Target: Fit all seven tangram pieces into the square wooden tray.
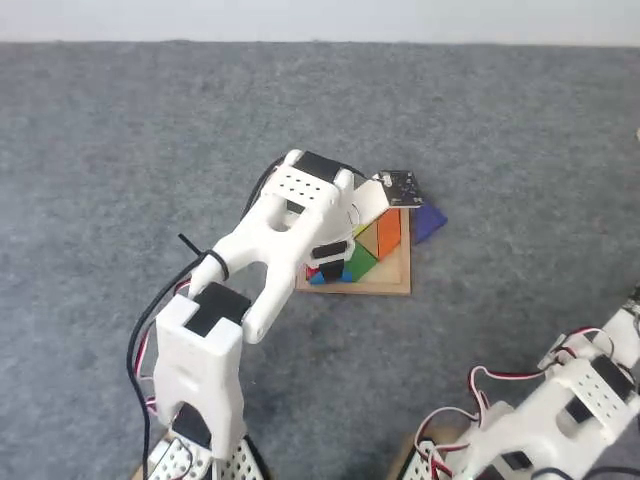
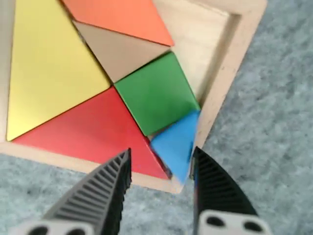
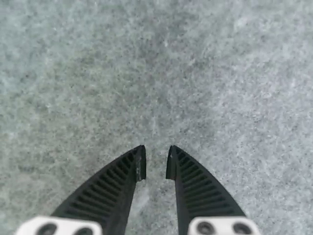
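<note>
The square wooden tray (image 2: 234,73) holds a yellow triangle (image 2: 49,73), an orange parallelogram (image 2: 122,17), a tan triangle (image 2: 120,54), a green square (image 2: 154,93) and a red triangle (image 2: 93,132). A small blue triangle (image 2: 173,144) lies tilted at the tray's corner, one edge up on the rim. My left gripper (image 2: 161,156) hovers open over that corner, the blue piece between its fingers and close to one of them. In the high view the left arm covers much of the tray (image 1: 375,287). A purple piece (image 1: 428,222) lies on the carpet just beyond the tray's far right side. My right gripper (image 3: 155,161) is over bare carpet, slightly open, holding nothing.
Grey carpet covers the whole table. The right arm (image 1: 565,410) sits folded at the near right corner, well away from the tray. A strip of bare wood (image 2: 205,49) shows inside the tray along one wall. A small dark board (image 1: 400,185) on the left wrist overhangs the tray's far edge.
</note>
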Available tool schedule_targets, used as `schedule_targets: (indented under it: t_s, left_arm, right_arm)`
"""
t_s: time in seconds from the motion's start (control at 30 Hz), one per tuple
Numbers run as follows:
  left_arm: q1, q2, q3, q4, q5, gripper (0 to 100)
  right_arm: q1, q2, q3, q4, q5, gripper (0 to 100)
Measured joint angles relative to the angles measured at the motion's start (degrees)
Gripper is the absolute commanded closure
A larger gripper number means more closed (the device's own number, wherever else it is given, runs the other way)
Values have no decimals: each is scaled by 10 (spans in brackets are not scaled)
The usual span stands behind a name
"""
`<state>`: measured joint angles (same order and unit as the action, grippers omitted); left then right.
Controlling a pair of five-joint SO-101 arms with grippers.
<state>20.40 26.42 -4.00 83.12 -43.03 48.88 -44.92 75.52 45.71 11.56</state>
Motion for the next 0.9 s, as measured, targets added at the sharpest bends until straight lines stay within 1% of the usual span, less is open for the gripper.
schedule_targets:
  t_s: [0.27,0.5,0.77,0.9]
  left_arm:
    - [-7,0,0,-2,0,803]
    - [-32,4,0,-31,0,805]
    - [-31,4,0,-34,1,805]
    - [-39,-14,-13,-24,50,823]
  right_arm:
    - [0,0,0,0,0,911]
    - [0,0,0,0,0,911]
    - [0,0,0,0,0,911]
    - [0,0,0,0,0,911]
